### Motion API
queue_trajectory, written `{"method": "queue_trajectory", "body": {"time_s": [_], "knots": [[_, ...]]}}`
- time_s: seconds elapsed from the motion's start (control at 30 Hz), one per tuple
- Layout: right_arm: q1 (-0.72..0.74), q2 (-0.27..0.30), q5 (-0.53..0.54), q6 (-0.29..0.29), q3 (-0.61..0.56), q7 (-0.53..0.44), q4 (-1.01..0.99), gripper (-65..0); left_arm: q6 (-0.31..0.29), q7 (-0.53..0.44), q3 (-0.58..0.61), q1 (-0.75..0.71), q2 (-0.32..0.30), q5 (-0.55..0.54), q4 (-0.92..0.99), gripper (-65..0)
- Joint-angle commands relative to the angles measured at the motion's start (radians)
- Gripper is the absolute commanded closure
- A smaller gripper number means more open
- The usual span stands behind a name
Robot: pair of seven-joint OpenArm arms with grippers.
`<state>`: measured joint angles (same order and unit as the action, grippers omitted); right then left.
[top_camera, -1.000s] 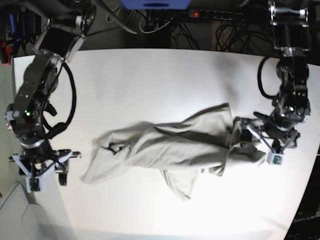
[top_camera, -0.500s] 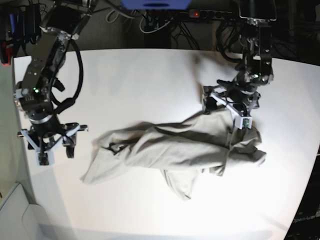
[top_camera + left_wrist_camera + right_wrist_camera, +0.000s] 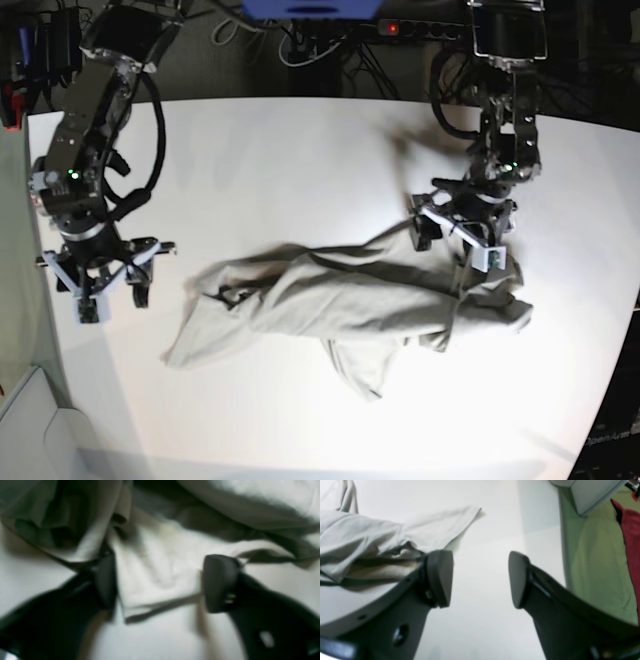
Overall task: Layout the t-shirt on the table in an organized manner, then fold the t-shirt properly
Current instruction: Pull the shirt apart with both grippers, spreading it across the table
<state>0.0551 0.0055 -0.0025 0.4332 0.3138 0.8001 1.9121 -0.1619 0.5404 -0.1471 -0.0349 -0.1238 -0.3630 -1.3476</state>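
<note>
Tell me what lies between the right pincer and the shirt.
Only bare table. In the base view, the right pincer hangs open beside the shirt, apart from its near edge, with white tabletop between them.

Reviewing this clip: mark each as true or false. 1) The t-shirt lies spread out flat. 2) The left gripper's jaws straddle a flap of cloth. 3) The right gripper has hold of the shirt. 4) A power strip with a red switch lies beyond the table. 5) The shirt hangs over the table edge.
1) False: the t-shirt is bunched and twisted.
2) True: in the left wrist view the left gripper has a pale flap of cloth between its apart jaws, not yet pinched.
3) False: the right gripper is open over bare table, beside the shirt.
4) True: the power strip sits behind the far edge.
5) False: the shirt lies wholly on the tabletop.
</note>
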Motion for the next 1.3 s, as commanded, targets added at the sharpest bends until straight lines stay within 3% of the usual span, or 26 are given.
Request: {"method": "queue_trajectory", "body": {"time_s": [0.0,0.1,0.13,0.23,0.33,0.57,0.67,0.8,0.9,1.0,1.1,1.27], "knots": [[0.016,0.008,0.008,-0.001,0.002,-0.028,0.019,-35.9,0.000,0.065,0.005,-0.009,0.013,-0.008,0.004,-37.5],[0.016,0.008,0.008,-0.001,0.002,-0.028,0.019,-35.9,0.002,0.073,0.001,-0.009,0.014,-0.008,-0.003,-7.1],[0.016,0.008,0.008,-0.001,0.002,-0.028,0.019,-35.9,0.005,0.073,0.001,-0.009,0.014,-0.008,-0.005,0.0],[0.016,0.008,0.008,-0.001,0.002,-0.028,0.019,-35.9,0.005,0.117,-0.003,-0.016,-0.010,-0.008,-0.059,-3.3],[0.021,0.008,0.008,-0.001,0.002,-0.028,0.019,-35.9,0.003,0.223,-0.035,-0.050,-0.038,-0.014,-0.197,0.0],[0.025,0.006,0.008,-0.001,-0.005,-0.028,0.019,-35.9,0.002,0.534,-0.276,-0.113,-0.075,-0.118,-0.603,-0.4],[0.041,0.001,0.008,-0.001,-0.005,-0.028,0.016,-35.9,0.000,0.657,-0.375,-0.129,-0.116,-0.221,-0.672,-0.4],[0.052,-0.009,0.008,-0.001,-0.006,-0.028,0.014,-35.9,0.000,0.783,-0.501,-0.155,-0.215,-0.460,-0.665,-0.3],[0.055,-0.012,0.008,-0.001,-0.008,-0.028,0.014,-35.9,0.000,0.769,-0.589,-0.228,-0.281,-0.565,-0.660,-0.3],[0.055,-0.012,0.008,-0.001,-0.038,-0.028,0.013,-35.9,0.000,0.706,-0.655,-0.276,-0.313,-0.551,-0.654,-0.3],[0.052,-0.022,0.008,-0.001,-0.074,-0.028,0.013,-35.9,0.000,0.651,-0.708,-0.282,-0.325,-0.488,-0.633,-0.3],[0.045,-0.042,0.008,-0.001,-0.092,-0.028,0.013,-35.9,0.000,0.579,-0.768,-0.264,-0.327,-0.294,-0.593,-0.3]]}}
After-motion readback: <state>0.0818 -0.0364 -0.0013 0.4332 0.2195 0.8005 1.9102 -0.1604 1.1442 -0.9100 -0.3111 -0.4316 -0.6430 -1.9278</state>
